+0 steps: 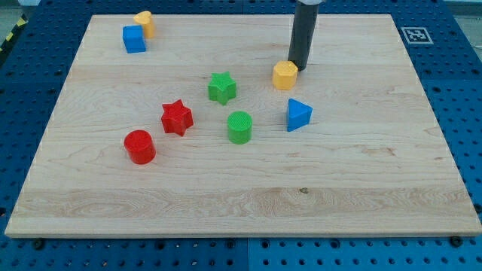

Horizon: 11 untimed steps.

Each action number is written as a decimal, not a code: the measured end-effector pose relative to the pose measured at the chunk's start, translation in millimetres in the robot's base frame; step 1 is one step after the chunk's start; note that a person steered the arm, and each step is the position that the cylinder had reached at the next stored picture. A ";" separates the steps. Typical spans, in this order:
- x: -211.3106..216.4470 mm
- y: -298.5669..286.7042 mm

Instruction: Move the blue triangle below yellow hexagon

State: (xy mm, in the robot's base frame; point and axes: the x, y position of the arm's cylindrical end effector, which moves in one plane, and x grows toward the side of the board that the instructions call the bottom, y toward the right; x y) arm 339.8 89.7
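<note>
The blue triangle point(298, 114) lies right of the board's middle. The yellow hexagon point(285, 75) sits just above it and slightly to the view's left, a short gap apart. My tip point(297, 68) is at the hexagon's upper right edge, touching or nearly touching it, and above the blue triangle. The dark rod rises from there out of the view's top.
A green star point(221, 87) and a green cylinder point(239, 126) lie left of the triangle. A red star point(177, 117) and a red cylinder point(140, 146) lie further left. A blue cube point(134, 39) and a yellow block point(145, 22) sit at the top left. The wooden board point(241, 203) rests on a blue pegboard.
</note>
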 end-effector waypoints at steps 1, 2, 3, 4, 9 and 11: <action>13.6 -3.9; 21.9 48.9; 62.2 109.4; 127.4 108.8; 140.9 31.6; 131.7 14.9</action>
